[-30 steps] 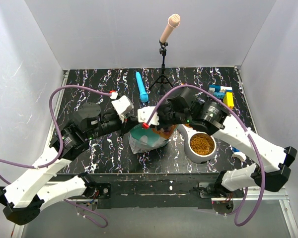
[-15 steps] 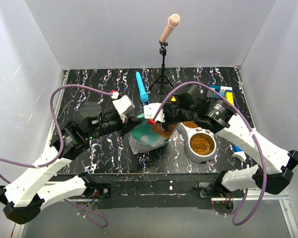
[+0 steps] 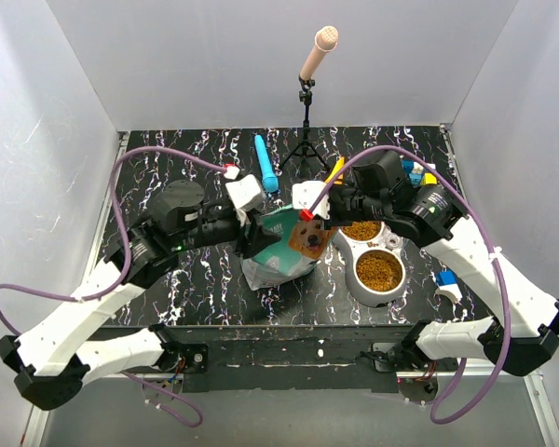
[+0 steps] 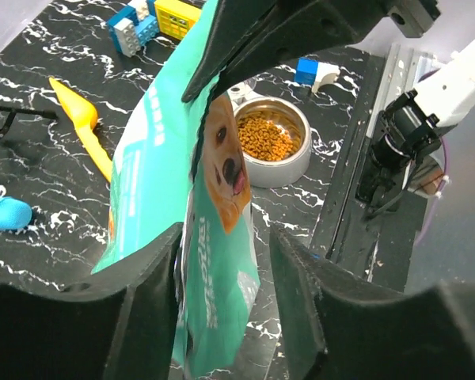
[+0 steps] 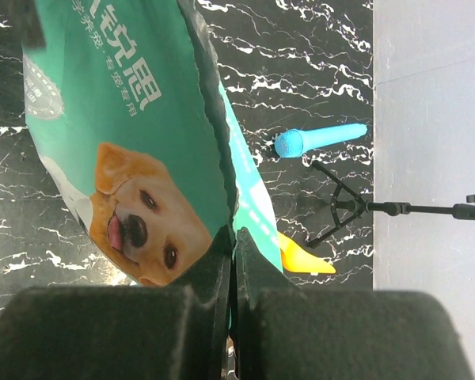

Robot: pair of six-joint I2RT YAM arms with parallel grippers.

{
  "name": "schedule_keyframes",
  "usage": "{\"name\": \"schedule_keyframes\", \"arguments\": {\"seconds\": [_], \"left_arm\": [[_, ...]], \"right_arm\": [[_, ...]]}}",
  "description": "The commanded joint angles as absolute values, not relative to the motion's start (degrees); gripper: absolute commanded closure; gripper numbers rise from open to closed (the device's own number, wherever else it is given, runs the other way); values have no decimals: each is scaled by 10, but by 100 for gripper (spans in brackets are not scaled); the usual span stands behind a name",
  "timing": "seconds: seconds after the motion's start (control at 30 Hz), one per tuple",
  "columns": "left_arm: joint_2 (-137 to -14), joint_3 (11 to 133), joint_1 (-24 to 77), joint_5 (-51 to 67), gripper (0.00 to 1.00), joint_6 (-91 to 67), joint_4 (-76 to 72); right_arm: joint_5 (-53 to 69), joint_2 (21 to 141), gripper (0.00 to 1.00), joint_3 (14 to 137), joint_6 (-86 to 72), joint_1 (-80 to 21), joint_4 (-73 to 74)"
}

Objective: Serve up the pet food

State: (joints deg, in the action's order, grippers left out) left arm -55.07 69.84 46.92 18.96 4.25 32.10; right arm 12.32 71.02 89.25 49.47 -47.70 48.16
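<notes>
I see the black marbled table (image 3: 168, 177) filling the middle of the top view. The bag (image 3: 284, 251) stands at its centre with the dog print showing. The twin bowl (image 3: 354, 276) sits just right of the bag, with kibble in both cups. My right gripper (image 5: 232, 261) is pinched tight on the bag's top edge. My left gripper (image 4: 226, 237) has its fingers spread astride the bag's top edge, and a strip of table shows beside one pad. A second ago the right gripper sat lower and further left, its arm hiding the far cup. Now it is up and to the right, and the print shows in full.
</notes>
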Motion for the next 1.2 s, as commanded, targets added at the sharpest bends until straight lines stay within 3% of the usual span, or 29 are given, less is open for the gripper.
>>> {"name": "schedule_keyframes", "arguments": {"seconds": [0.0, 0.17, 0.3, 0.37, 0.43, 0.5, 0.67, 0.8, 0.87, 1.03, 1.17], "left_arm": [[-598, 727, 472, 229, 50, 50, 317], [-625, 737, 472, 196, 53, 91, 310], [-646, 745, 472, 172, 72, 107, 303], [-642, 746, 472, 167, 78, 103, 291], [-636, 749, 473, 163, 73, 97, 282], [-630, 755, 472, 160, 61, 93, 282], [-624, 780, 472, 157, 53, 99, 312], [-634, 833, 472, 157, 33, 98, 378], [-673, 888, 472, 171, 28, 105, 455], [-708, 927, 473, 147, 30, 121, 507], [-734, 954, 472, 150, 38, 153, 546]], "right_arm": [[125, 710, 99, 928, 489, -467, 474], [130, 713, 99, 943, 486, -468, 480], [131, 716, 99, 947, 483, -467, 479], [130, 720, 99, 951, 483, -467, 483], [131, 721, 99, 952, 482, -467, 484], [130, 721, 99, 952, 482, -467, 483], [131, 729, 99, 964, 486, -467, 490], [131, 732, 99, 974, 490, -467, 496], [133, 734, 99, 976, 492, -467, 498], [137, 731, 99, 970, 492, -467, 499], [137, 727, 99, 965, 492, -467, 497]]}}
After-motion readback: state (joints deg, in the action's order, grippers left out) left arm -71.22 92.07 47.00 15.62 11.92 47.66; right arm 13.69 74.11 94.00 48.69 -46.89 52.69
